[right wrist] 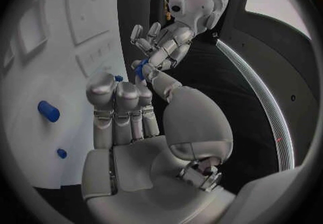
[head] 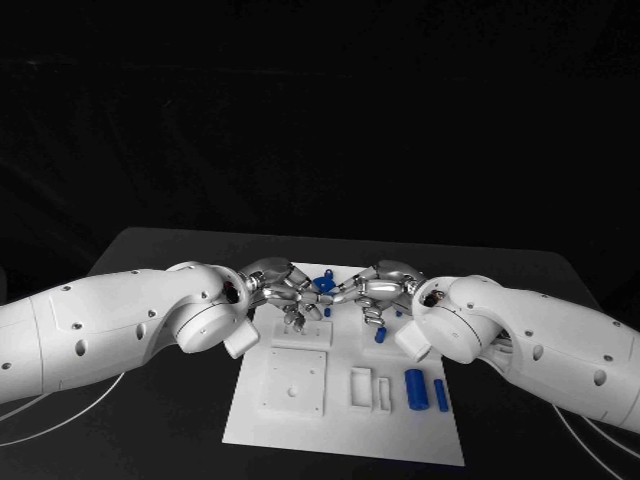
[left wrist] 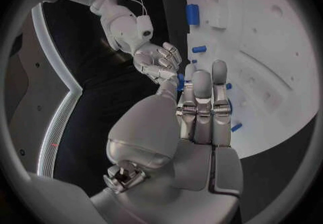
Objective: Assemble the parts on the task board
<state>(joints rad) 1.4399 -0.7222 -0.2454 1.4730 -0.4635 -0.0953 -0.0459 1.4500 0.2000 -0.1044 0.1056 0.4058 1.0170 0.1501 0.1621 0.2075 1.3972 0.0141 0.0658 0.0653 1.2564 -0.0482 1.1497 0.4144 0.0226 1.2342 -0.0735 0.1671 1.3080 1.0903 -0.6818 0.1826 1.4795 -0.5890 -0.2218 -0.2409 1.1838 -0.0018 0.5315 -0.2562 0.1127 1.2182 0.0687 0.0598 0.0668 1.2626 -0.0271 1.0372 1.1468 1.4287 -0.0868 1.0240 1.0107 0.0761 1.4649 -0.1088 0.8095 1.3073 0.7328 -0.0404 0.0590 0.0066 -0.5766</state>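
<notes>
The white task board [head: 299, 420] lies in the middle of the table. Above its far end my two hands meet fingertip to fingertip. Between them is a small blue part [head: 325, 284], off the board. My left hand [head: 277, 285] is closing on it with thumb and finger, seen close in the left wrist view as the blue part [left wrist: 180, 81]. My right hand [head: 379, 290] touches the same part [right wrist: 140, 68] with its thumb tip and seems to grip it. Two blue cylinders [head: 415, 390] lie side by side on the board's near right. A small blue piece [head: 379, 336] stands under my right hand.
White raised blocks and a square recessed plate [head: 293, 381] sit on the board's near half. More blue pieces [left wrist: 199, 49] lie scattered on the board. Black table [head: 162, 260] surrounds the board. Cables run beside both arms.
</notes>
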